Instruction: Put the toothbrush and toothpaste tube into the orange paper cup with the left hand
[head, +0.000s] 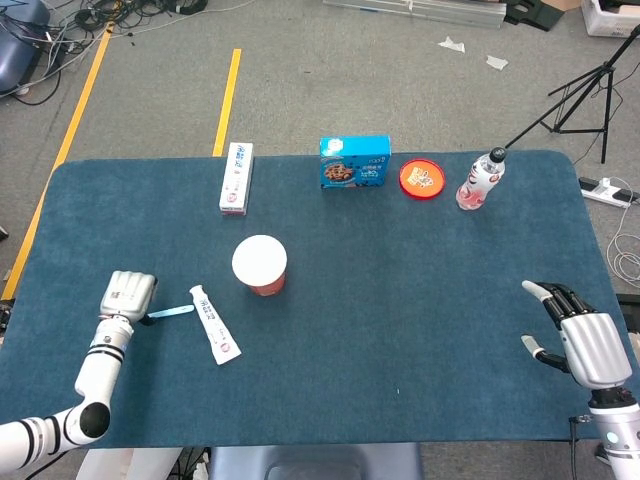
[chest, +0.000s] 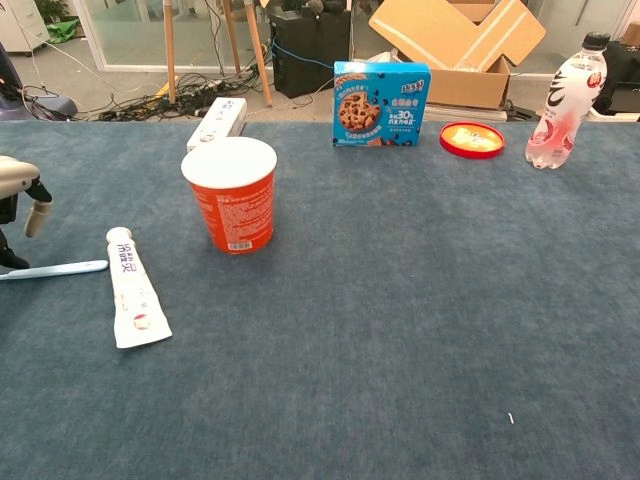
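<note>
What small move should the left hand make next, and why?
Probably close on the toothbrush handle and lift it. The left hand sits curled over its near end, yet the brush lies flat on the table, beside the toothpaste tube, with the orange paper cup empty-looking.
</note>
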